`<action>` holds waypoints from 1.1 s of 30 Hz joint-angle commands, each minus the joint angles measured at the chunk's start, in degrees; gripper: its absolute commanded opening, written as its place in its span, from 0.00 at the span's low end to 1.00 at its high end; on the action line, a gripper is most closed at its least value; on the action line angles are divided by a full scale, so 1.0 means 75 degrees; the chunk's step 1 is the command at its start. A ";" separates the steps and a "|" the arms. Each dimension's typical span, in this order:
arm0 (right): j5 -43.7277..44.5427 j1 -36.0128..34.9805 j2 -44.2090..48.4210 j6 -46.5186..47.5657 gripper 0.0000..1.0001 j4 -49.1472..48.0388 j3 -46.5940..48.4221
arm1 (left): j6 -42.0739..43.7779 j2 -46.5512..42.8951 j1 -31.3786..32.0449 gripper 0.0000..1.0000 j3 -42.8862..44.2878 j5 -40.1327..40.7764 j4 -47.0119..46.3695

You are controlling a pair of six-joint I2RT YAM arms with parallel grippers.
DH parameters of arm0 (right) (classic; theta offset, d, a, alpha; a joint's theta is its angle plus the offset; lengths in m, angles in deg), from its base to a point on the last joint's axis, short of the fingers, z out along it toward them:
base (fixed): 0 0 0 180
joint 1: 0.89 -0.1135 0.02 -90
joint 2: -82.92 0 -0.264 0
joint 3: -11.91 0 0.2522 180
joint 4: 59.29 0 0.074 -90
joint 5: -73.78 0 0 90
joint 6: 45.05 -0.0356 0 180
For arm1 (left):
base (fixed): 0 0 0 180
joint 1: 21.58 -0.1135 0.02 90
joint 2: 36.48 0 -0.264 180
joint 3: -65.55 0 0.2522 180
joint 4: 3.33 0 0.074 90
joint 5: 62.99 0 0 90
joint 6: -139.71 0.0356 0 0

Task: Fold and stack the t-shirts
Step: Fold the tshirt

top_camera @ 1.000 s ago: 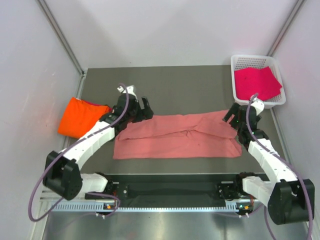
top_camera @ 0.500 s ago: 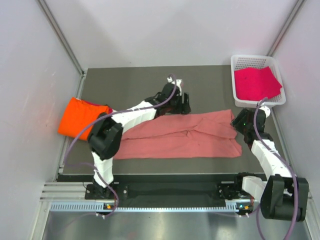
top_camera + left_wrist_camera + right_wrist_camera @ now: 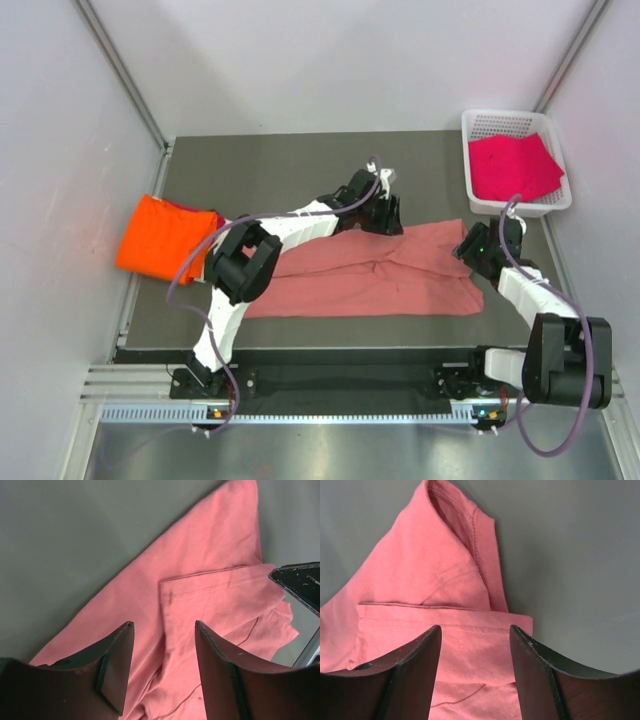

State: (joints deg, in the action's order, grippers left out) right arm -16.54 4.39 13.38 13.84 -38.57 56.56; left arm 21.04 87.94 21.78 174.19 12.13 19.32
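Dark table mat (image 3: 280, 160), white walls round it. Far left, the orange shirt (image 3: 160, 237) sits folded at the mat's edge, not moved in the last second.

Main change: the left gripper (image 3: 383, 216) was at the far-left corner of the salmon shirt (image 3: 350, 280) a second ago. It has since swung right and now hangs over the middle of the far edge. Wrist view: jaws part open, nothing between them, cloth below.

Salmon shirt lies mid-table as a long strip, same as before.

Right gripper (image 3: 477, 247) has barely shifted and sits over the shirt's right end by the sleeve hem. Jaws part open too, no cloth pinched.

Magenta shirt (image 3: 512, 165) is in the basket (image 3: 497, 122), far right, untouched.

My read: lengthwise fold is done and both arms are lining up for the crosswise fold. Neither has taken a grip yet.
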 commanded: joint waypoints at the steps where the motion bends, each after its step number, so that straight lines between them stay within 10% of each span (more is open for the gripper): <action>1: -0.0005 0.0046 0.0318 0.0012 0.57 -0.0284 0.0147 | 0.0283 0.0367 0.0231 0.56 0.0697 -0.0443 -0.0493; 21: 0.0300 0.0081 0.0787 0.0047 0.57 -0.0131 0.0064 | 0.0084 0.1540 0.0477 0.34 0.1823 -0.0373 -0.0154; 28: 0.0265 0.0093 0.0787 0.0035 0.57 -0.0155 0.0053 | 0.0306 0.1445 0.0583 0.54 0.1729 0.0449 -0.0118; 33: 0.0253 0.0105 0.0776 0.0035 0.57 -0.0155 0.0053 | 0.0260 0.1785 0.0641 0.37 0.2069 0.0143 0.0093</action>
State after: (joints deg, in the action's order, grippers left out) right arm -14.96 4.54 17.71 13.84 -38.64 56.48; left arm 22.11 100.38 26.43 186.95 12.94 19.29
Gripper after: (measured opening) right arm 0.574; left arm 0.405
